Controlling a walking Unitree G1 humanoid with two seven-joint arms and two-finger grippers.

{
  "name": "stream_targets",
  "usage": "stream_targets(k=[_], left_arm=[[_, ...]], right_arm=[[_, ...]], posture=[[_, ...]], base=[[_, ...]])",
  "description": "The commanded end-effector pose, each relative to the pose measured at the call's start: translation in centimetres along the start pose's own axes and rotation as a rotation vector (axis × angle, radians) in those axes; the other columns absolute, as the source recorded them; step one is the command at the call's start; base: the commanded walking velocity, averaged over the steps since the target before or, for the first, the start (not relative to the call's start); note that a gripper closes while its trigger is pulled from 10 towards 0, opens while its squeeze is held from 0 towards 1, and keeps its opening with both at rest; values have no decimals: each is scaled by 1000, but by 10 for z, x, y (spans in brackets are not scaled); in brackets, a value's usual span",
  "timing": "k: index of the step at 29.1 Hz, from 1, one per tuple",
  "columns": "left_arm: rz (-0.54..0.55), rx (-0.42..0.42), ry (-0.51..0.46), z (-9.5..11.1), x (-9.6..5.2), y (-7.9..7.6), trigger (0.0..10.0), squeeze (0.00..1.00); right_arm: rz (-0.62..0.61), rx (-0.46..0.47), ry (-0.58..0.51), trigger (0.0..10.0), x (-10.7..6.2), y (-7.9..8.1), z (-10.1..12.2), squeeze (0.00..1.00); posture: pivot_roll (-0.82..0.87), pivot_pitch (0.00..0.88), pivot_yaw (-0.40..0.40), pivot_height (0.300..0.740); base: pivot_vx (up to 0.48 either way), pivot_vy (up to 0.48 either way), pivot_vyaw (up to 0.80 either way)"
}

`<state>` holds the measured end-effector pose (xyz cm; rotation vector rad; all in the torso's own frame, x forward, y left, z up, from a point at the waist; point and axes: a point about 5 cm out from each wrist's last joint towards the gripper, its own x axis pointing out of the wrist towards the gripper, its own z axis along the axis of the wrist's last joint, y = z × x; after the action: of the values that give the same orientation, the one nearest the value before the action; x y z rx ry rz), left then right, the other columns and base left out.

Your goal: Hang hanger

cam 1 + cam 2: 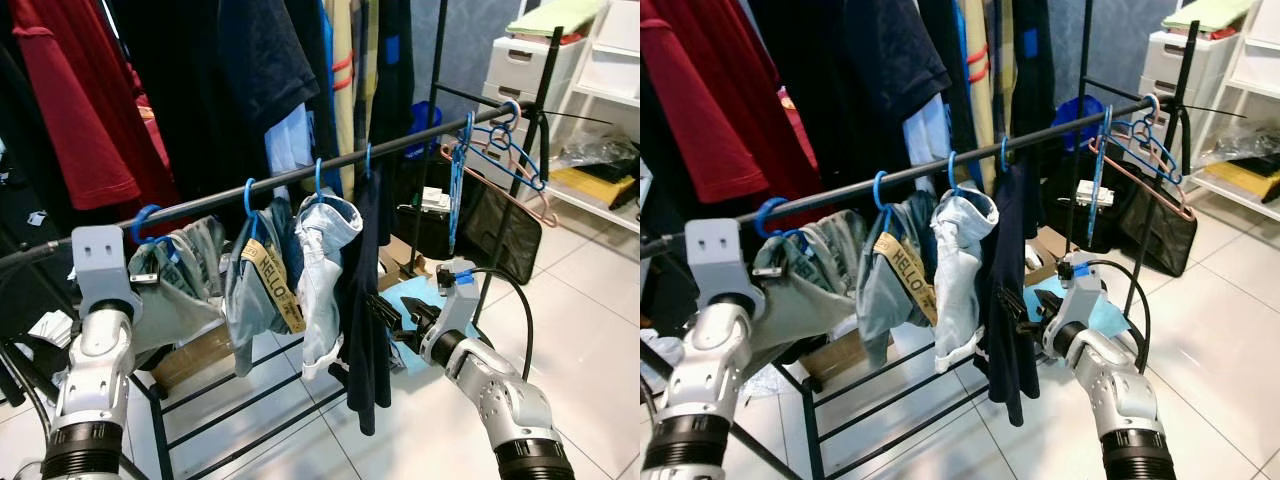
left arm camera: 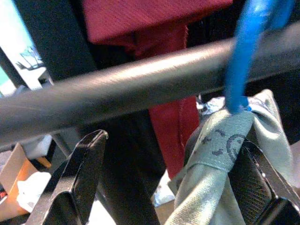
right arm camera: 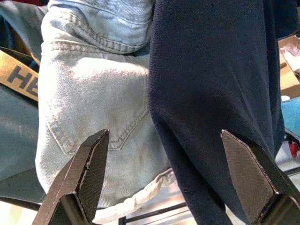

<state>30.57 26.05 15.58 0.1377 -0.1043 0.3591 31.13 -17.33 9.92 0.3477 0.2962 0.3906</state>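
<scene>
Left eye view: blue hanger with grey-green garment hooked over black rail, left gripper close under it. Left wrist view: fingers spread wide, cloth against one. Right wrist view: right gripper wide, empty, facing dark trousers. Hanging seemingly done; next, backing away without snagging.

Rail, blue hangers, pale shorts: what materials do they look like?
Rail: likely painted or coated metal tube, black with a soft sheen along its top. Blue hangers: probably plastic or plastic-coated wire, uniform glossy colour, thin hooks. Pale shorts: washed denim, with visible twill weave, stitched seams and a back pocket.
</scene>
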Motion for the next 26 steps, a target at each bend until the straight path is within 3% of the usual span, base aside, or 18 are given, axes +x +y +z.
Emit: stream_targets(k=[1,2,5,10,16,19,26], left_arm=[[10,48,-31,5,-6,11,10000,1000],[30,74,-36,7,-11,21,10000,0],[22,93,-44,11,-22,32,10000,0],[-29,118,-8,1,-31,29,10000,0],[-159,140,70,-20,-51,13,10000,0],[-293,184,68,-22,-63,-2,10000,0],[-374,214,38,-17,-67,-4,10000,0]], right_arm=[[5,16,9,10000,0,1,-3,0],[6,19,11,10000,0,1,-2,0],[9,25,18,10000,0,0,-2,0],[14,25,27,10000,0,-1,-3,0],[15,24,32,10000,0,-1,-3,0],[14,25,33,10000,0,-1,-3,0],[13,29,31,10000,0,-2,-2,0]], posture=[[-97,0,76,740],[-96,0,75,740],[-89,0,68,740],[-85,0,62,740],[-85,0,62,740],[-88,0,64,740],[-84,0,66,740]], base=[[0,0,0],[0,0,0],[0,0,0],[0,0,0],[0,0,0],[0,0,0],[0,0,0]])
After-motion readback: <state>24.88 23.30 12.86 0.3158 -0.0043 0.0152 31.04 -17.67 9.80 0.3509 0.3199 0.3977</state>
